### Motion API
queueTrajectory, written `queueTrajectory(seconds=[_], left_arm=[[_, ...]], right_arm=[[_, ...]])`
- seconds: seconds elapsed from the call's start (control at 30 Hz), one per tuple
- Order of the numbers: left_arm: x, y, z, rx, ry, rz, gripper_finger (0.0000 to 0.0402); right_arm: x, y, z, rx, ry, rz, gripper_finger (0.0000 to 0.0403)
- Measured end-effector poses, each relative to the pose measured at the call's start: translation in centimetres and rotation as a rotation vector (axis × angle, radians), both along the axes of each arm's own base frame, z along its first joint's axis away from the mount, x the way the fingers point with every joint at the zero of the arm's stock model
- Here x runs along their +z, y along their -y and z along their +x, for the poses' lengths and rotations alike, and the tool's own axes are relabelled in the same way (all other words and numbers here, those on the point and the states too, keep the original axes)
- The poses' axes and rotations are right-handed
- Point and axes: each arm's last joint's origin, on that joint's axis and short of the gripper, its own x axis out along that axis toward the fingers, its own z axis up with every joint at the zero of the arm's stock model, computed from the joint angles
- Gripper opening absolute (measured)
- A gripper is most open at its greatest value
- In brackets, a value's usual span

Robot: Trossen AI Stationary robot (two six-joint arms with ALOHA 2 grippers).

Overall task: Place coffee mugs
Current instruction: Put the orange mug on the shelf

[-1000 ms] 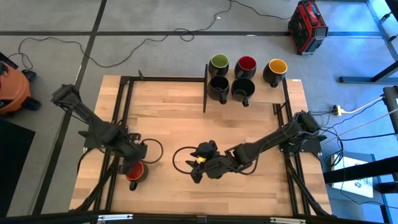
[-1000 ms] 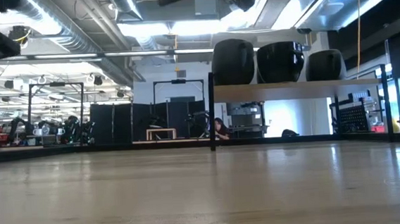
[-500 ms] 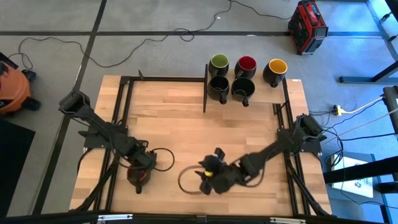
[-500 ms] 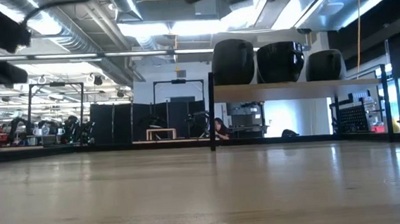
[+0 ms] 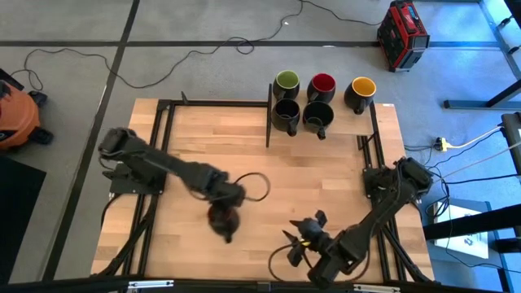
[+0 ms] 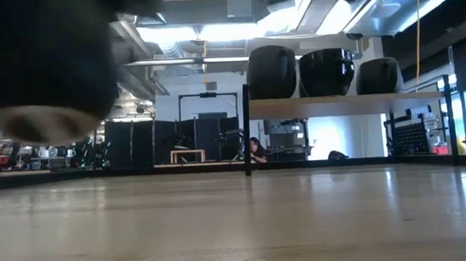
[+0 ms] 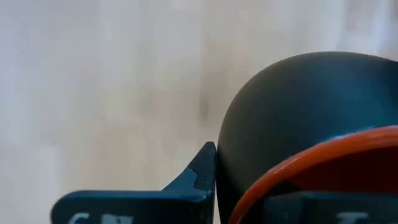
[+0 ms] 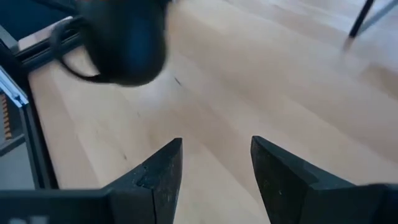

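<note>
Item one, five coffee mugs on the shelf (image 5: pixel 383 122) at the far right of the tabletop (image 5: pixel 220 146): we count the green-lined mug (image 5: pixel 286 81), the red-lined mug (image 5: pixel 322 83) and the yellow-lined mug (image 5: pixel 362 86) in the far row, with two black-lined mugs (image 5: pixel 286 113) (image 5: pixel 317 114) just in front of them. We judge these five as placed.

Item two, the sixth mug (image 5: pixel 222 218), red inside by the left wrist view (image 7: pixel 298 143), carried by the left gripper (image 5: pixel 225 213) above the near middle of the tabletop; its fingers (image 7: pixel 198 171) pinch the mug's wall. It is well apart from the shelf, so we judge one placement left.

Item three, the right gripper (image 5: pixel 303 241) at the near edge, right of the carried mug, fingers (image 8: pixel 158 168) spread with nothing between them.

Item four, surroundings: a black upright post (image 5: pixel 269 114) at the shelf's left end, which we judge the carried mug must clear; a red toolbox (image 5: pixel 402 34) and an orange vacuum (image 5: pixel 16 118) on the floor; cables trailing
</note>
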Motion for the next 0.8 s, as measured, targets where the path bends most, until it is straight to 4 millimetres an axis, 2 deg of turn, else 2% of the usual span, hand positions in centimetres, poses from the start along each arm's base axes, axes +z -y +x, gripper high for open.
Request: queueTrajectory(seconds=[0.2, 0.4, 0.57, 0.8], left_arm=[[0.0, -2.8, 5.8, 0.031, 0.028, 0.074, 0.0014], [-2.0, -4.4, 9.5, 0.066, -0.003, 0.122, 0.0014], [-3.5, -4.8, 11.3, 0.088, -0.019, 0.183, 0.0017], [-3.8, -4.6, 11.7, 0.112, -0.025, 0.179, 0.0025]], right_arm=[[-1.3, -0.4, -1.3, -0.026, 0.01, 0.045, 0.0179], [-1.6, -0.5, -1.5, -0.01, -0.029, 0.078, 0.0179], [-1.6, -0.5, -1.5, -0.005, -0.043, 0.08, 0.0179], [-1.7, -0.5, -1.6, 0.0, -0.062, 0.08, 0.0179]])
